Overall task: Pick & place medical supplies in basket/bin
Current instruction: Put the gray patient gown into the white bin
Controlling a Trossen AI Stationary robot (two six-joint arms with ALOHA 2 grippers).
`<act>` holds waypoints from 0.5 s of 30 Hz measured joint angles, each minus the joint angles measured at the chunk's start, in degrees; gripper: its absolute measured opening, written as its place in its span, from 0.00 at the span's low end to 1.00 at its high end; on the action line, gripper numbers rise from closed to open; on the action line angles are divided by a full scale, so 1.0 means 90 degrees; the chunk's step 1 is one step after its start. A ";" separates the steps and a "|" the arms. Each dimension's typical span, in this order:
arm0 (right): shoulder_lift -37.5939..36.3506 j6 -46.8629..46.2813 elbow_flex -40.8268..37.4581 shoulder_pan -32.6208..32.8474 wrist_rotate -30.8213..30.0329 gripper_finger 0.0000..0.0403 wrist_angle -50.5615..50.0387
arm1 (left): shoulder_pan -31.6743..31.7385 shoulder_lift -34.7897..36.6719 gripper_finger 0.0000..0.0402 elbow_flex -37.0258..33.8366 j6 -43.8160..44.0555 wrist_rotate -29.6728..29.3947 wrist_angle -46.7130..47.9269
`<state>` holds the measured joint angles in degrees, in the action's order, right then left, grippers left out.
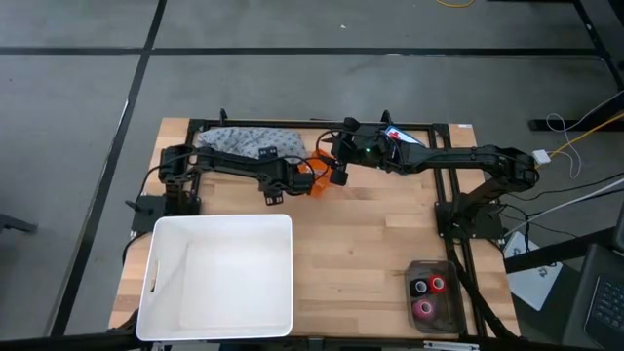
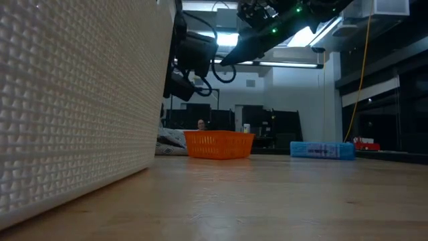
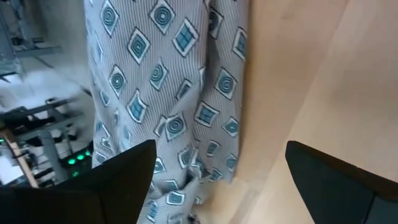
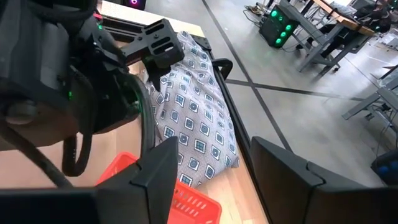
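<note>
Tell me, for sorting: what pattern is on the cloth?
Grey stripes with blue diamonds and circles on the cloth; left wrist view.

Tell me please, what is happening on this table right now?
Two robot arms are meeting above the orange basket at the far side of the table. The left gripper has its jaws wide open and empty, next to the grey patterned cloth. The right gripper hovers over the basket, jaws apart, holding nothing. The red and pink rolls still lie in a clear tray at the near right corner.
</note>
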<state>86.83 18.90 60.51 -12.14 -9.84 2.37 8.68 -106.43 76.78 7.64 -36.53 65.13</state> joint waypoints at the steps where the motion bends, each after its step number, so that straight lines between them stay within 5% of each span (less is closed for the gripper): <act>1: 0.0000 0.0000 0.0000 0.0002 -0.0001 0.51 -0.0002 | 0.0010 0.0000 0.89 -0.0017 -0.0037 -0.0054 -0.0021; 6: 0.0000 0.0000 0.0000 0.0002 -0.0001 0.52 -0.0022 | 0.0059 0.0000 0.89 -0.0054 -0.0303 -0.0462 -0.0079; 15: 0.0000 0.0053 0.0000 0.0000 -0.0072 0.52 -0.0026 | 0.0254 0.0000 0.89 -0.0054 -0.0213 -0.0206 -0.0071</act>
<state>86.83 19.37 60.51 -12.14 -10.48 2.13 10.97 -106.43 76.29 5.72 -38.38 64.48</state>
